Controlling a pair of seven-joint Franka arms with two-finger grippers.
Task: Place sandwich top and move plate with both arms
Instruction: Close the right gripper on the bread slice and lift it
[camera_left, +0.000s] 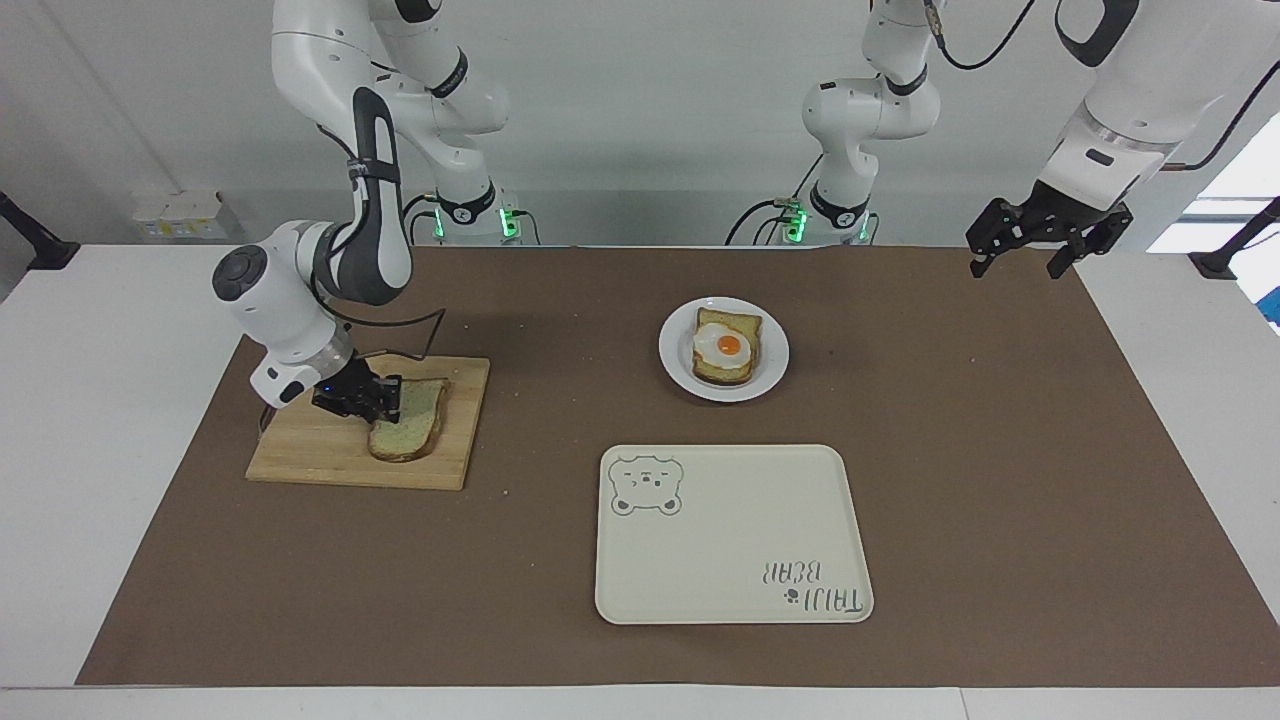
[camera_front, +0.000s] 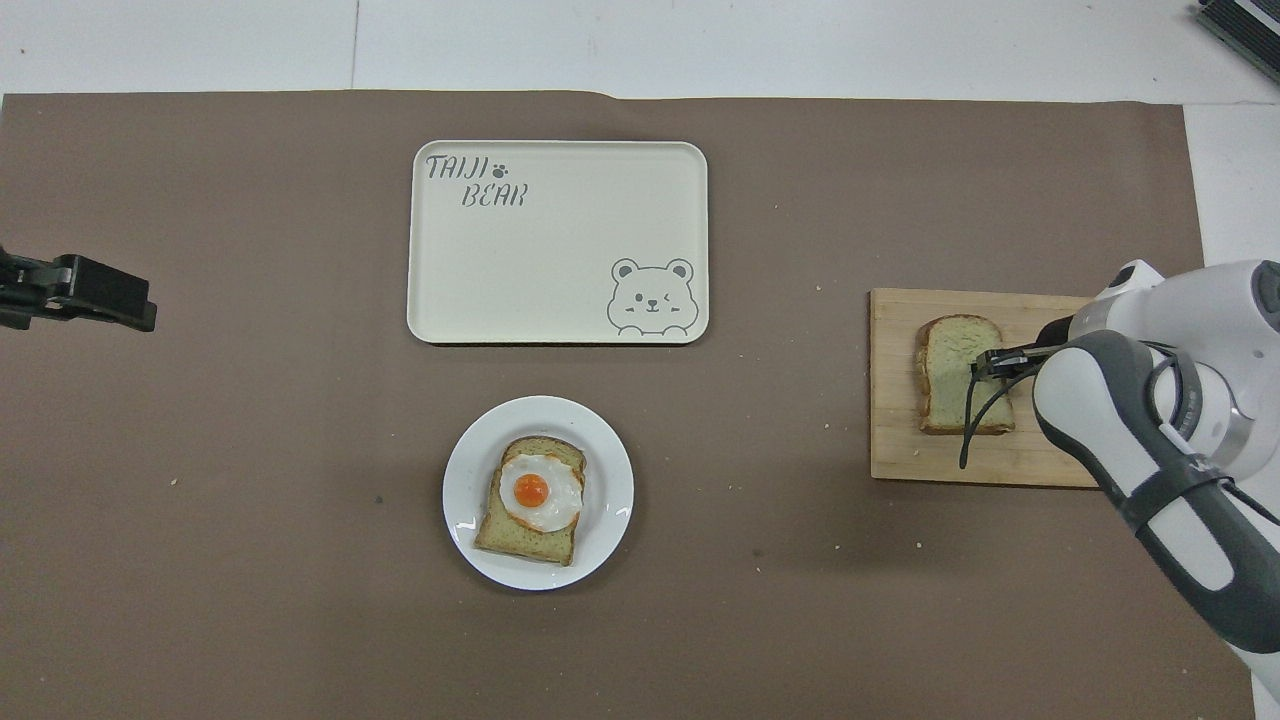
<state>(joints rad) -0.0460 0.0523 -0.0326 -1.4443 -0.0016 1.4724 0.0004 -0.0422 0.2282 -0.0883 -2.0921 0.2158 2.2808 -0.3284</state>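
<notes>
On the cutting board (camera_left: 365, 430), toward the right arm's end of the table, the right gripper (camera_left: 385, 400) is pinching one edge of the sandwich top (camera_left: 410, 420). The left gripper (camera_left: 1020, 245) is hanging wide open, waiting. Gripped by so little crust, the slice risks tearing or slipping before reaching the plate (camera_left: 680, 375).

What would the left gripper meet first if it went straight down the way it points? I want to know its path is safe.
Probably just the brown table cover; the left gripper hangs open over its edge, and depth is hard to judge.
</notes>
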